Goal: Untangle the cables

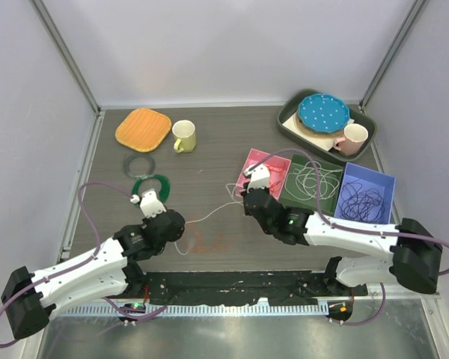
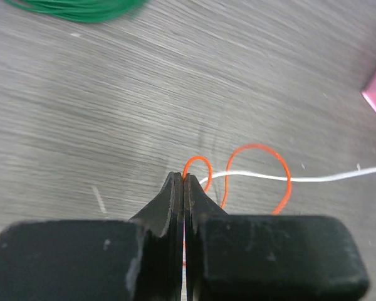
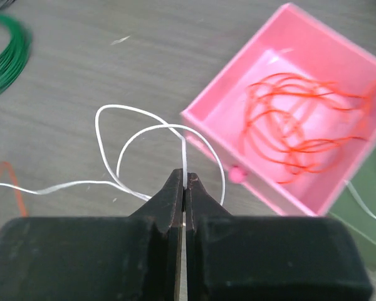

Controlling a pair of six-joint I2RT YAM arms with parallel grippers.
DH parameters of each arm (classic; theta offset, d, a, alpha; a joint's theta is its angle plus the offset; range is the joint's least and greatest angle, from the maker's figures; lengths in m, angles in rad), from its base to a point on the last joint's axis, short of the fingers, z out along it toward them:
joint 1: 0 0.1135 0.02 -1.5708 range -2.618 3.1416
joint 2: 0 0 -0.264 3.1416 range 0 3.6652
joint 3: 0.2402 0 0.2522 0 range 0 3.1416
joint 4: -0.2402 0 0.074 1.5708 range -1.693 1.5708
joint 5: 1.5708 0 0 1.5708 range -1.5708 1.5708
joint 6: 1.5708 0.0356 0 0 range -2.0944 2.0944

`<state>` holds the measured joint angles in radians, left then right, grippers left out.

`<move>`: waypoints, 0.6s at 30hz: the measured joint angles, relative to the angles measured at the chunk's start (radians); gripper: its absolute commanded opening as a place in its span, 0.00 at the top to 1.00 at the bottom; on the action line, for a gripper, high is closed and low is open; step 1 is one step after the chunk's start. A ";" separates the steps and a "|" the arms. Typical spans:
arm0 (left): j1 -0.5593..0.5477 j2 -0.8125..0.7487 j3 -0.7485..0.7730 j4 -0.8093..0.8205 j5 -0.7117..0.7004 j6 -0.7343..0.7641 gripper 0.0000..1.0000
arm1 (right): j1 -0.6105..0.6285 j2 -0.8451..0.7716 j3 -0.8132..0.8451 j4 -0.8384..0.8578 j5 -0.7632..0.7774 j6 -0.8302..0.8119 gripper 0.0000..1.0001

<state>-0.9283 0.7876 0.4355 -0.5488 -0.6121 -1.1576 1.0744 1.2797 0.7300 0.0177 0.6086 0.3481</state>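
Top view, white cable [image 1: 209, 215] strung across the tabletop [image 1: 209, 149] between both arms, orange cable [image 1: 207, 241] just beside it, left wrist view, left claw [image 2: 184, 179] pinched together on an orange cable loop, right wrist view, right claw [image 3: 185, 177] clamped on the white cable, near pink box [image 3: 269, 188].

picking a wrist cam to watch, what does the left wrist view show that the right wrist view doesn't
Left wrist only: the left hand shut on the orange cable, its loops curling out at the fingertips. Right wrist only: the right hand shut on the white cable, and a pink box holding more orange cables. Both: the white cable, part of the orange cable, a green wire ring and the wood-grain table.
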 measured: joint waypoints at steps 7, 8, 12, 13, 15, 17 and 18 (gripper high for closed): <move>0.104 0.026 0.050 -0.240 -0.141 -0.145 1.00 | -0.006 -0.195 -0.002 -0.138 0.280 0.029 0.99; 0.119 0.027 0.050 -0.257 -0.146 -0.152 1.00 | -0.012 -0.224 -0.002 -0.151 0.306 0.029 0.99; 0.174 0.007 0.050 -0.306 -0.153 -0.175 1.00 | -0.057 -0.321 -0.002 -0.182 0.374 0.019 0.99; 0.182 -0.005 0.050 -0.314 -0.154 -0.178 1.00 | -0.076 -0.343 -0.002 -0.184 0.385 0.013 0.99; 0.194 -0.034 0.046 -0.323 -0.155 -0.180 1.00 | -0.132 -0.382 0.003 -0.193 0.398 -0.006 0.99; 0.200 -0.062 0.033 -0.322 -0.155 -0.177 1.00 | -0.203 -0.409 0.018 -0.202 0.396 -0.025 0.99; 0.201 -0.074 0.024 -0.320 -0.155 -0.175 1.00 | -0.247 -0.422 0.030 -0.205 0.394 -0.035 0.99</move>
<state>-0.7269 0.7139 0.4591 -0.8684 -0.7670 -1.3323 0.8276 0.8581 0.7601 -0.1875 1.0031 0.3134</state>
